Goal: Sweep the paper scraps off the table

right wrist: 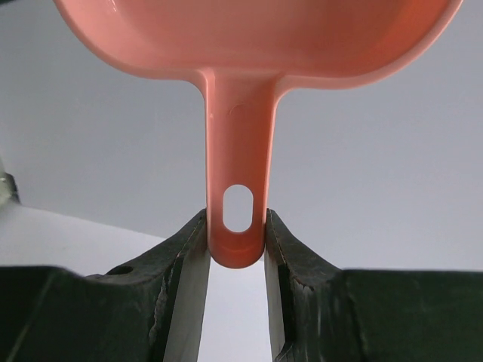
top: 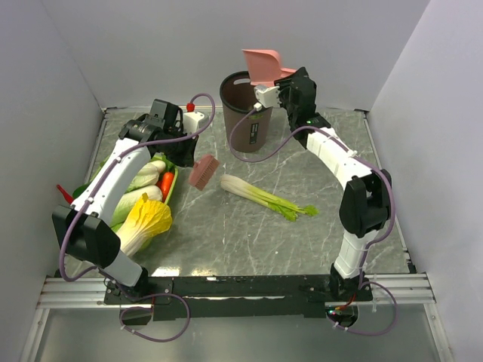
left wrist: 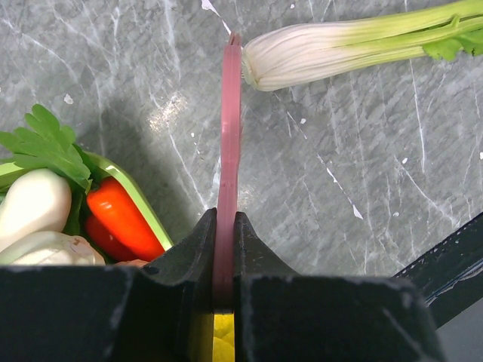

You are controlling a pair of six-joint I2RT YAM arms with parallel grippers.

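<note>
Right gripper (right wrist: 236,230) clenches the pink dustpan (right wrist: 256,38) by its handle above the brown bin (top: 245,128) at the table (top: 249,234) far edge. The left gripper (left wrist: 225,234) pinches a flat pink brush (left wrist: 229,128).

Looks like a robotics lab test cell: plain white panels (top: 226,38) box the marble-patterned table (top: 249,234) at nine, twelve and three o'clock; an aluminium rail (top: 241,290) at six carries the left arm (top: 113,177) and right arm (top: 362,204).
</note>
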